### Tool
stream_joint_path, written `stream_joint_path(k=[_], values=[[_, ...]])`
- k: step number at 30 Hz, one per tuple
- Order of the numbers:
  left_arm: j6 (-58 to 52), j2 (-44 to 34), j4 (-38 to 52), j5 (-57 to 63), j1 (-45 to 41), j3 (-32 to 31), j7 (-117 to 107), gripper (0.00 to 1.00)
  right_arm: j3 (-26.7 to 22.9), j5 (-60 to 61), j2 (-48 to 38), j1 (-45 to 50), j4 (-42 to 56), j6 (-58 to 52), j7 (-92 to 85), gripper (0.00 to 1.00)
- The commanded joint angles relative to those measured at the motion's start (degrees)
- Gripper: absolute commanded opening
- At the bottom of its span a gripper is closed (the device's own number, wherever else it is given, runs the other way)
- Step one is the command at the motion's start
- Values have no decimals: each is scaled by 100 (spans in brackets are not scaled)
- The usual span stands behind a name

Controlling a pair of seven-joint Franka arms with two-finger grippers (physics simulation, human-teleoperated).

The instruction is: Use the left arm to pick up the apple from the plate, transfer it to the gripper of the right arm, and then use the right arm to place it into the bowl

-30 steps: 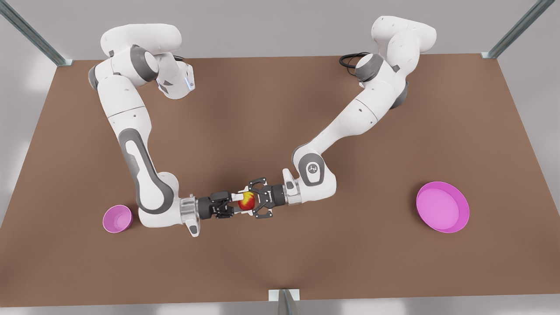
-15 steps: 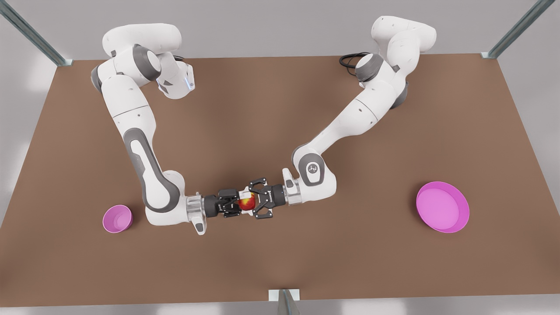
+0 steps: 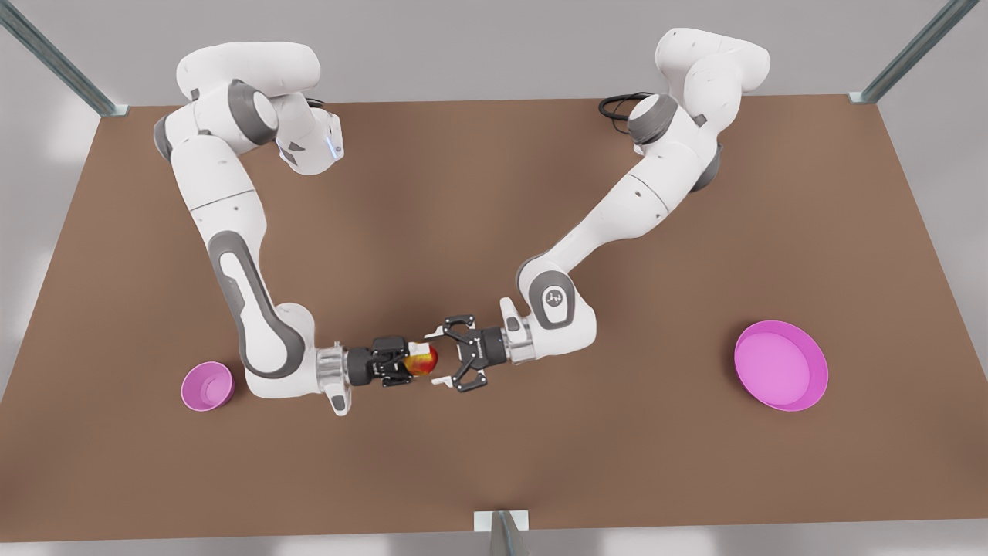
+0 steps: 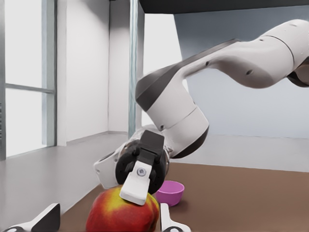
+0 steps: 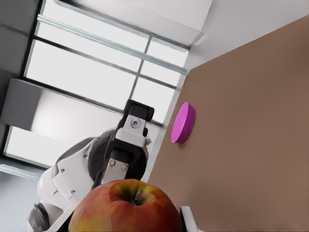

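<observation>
The right gripper (image 3: 415, 361) pinches the apple (image 3: 422, 360) over the brown table (image 3: 494, 193). The fruit is round with no clear long axis, and its stem hollow is turned toward the right wrist camera. Just at its 3 o'clock in the front view, the left gripper (image 3: 438, 357) gapes wide and holds nothing. The bowl (image 3: 207, 386) lies toward 9 o'clock and the plate (image 3: 779, 365) far toward 3, in a pale room with tall windows (image 5: 96, 72).
</observation>
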Motion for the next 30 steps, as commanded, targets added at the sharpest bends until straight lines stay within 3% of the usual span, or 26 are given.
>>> stream_joint_path(k=[1, 5, 7, 8, 10, 12, 13, 16, 18, 23, 25, 30], values=[[5, -27, 5, -8, 22, -6, 122, 100, -4, -139, -13, -94, -23, -203, -243, 70], [-21, -405, -258, 413, 496, 90, -1739, 100, 4, -956, -56, -472, -14, -519, -163, 70], [-65, -1679, -1744, 3074, 1199, 468, -5350, 100, 31, -1545, -118, -630, 3, -686, -137, 70], [-530, -1960, -2017, 4480, 1674, 486, -6643, 100, 22, -1756, -153, -701, 3, -792, -49, 70], [-2698, -2558, -1956, 7670, 2482, 609, -9420, 100, 31, -2265, -223, -938, 12, -1116, 56, 70], [-4218, -3120, -1938, 9200, 2878, 767, -10099, 100, 31, -2652, -250, -1201, 21, -1389, 152, 70], [-4933, -3445, -1885, 9405, 3010, 1004, -10721, 100, 57, -2819, -285, -1281, 38, -1469, 197, 69], [-5400, -4500, -1876, 9317, 3064, 1592, -11971, 100, 66, -3259, -373, -1456, 73, -1565, 320, 69], [-5348, -5501, -2621, 8370, 2064, 3233, -12094, 100, 66, -3566, -382, -1553, 74, -1574, 311, 69], [-5444, -6549, -3511, 8297, 1727, 3588, -12631, 100, 66, -4340, -417, -1992, 214, -1776, 320, 69], [-5444, -6400, -3511, 8289, 1648, 3755, -12631, 100, 5, -4894, -443, -2072, 495, -1873, 399, 69], [-5470, -5415, -2545, 8341, 1648, 3755, -12684, 100, -39, -6256, -373, -2081, 1550, -1741, 434, 69]])
